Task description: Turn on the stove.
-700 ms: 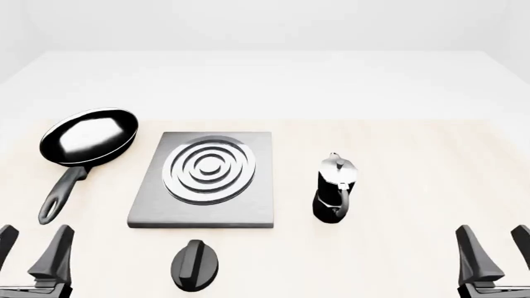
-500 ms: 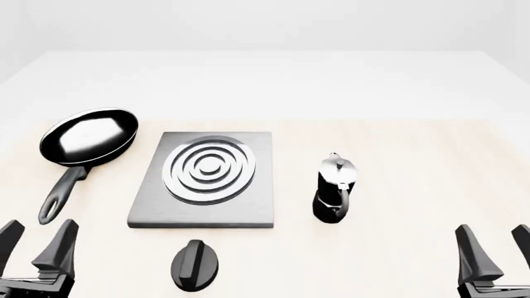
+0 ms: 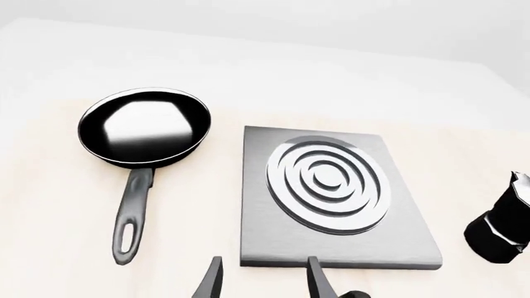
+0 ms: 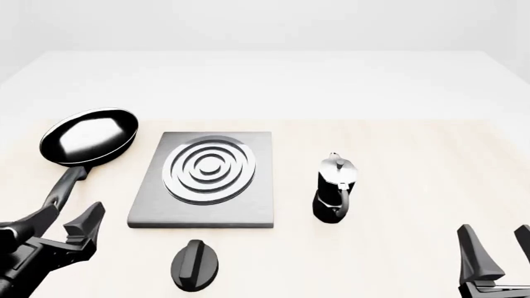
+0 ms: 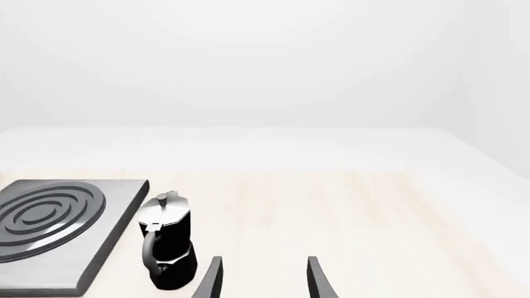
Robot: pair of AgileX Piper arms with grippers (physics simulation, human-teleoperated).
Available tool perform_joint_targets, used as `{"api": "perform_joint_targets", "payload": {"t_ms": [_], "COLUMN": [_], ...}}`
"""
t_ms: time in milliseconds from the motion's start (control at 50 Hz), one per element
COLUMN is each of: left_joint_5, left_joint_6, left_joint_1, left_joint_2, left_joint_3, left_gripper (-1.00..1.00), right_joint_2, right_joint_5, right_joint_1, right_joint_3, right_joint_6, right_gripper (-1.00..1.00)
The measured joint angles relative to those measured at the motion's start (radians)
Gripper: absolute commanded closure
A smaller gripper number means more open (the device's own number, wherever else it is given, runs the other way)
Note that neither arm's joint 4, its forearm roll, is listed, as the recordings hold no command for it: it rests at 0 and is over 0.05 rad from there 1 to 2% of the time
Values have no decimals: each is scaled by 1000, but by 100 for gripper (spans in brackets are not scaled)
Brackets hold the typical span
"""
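The flat dark-grey stove (image 4: pixel 203 180) with its silvery ringed burner (image 4: pixel 208 169) is lying mid-table, its ridged oval knob (image 4: pixel 195 264) just in front. The left gripper (image 4: pixel 62 223) is hovering spread and empty beside the glossy frying pan's (image 4: pixel 87 138) handle; the right gripper (image 4: pixel 497 249) is waiting released near a faceted moka pot (image 4: pixel 336 187).

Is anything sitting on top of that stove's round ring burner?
No. The burner on the stove lies bare; the frying pan sits to its left and the moka pot to its right, both on the table. What lies under the slab is hidden.

Dk-grey stove (image 4: pixel 205 180), silvery rings; blk knob (image 4: pixel 195 264).
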Motion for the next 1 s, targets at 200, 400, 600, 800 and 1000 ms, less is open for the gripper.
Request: {"api": "perform_joint_targets", "payload": {"t_ms": [200,400,600,800,1000], "left_joint_5": [8,-15,-61,-114,-161], "left_joint_6": [-17,-49,-103,-144,-169], "left_joint_1": [-36,-100,-198,-277,-319], "left_joint_2": [73,148,262,389,499], "left_joint_3": [-23,-27,-43,-57,-73], "left_gripper": [-100,-100,-100,-100,-100], "right_joint_2": [-2,-4,-2,2,3], "right_joint_5": [2,3,3,2,2], "right_joint_1": [-4,-8,-8,-7,-3], "right_joint_3": [-1,-1,-1,0,0], "right_joint_6": [-4,-7,-8,-4,4], "right_gripper": [-100,-100,-100,-100,-100]}}
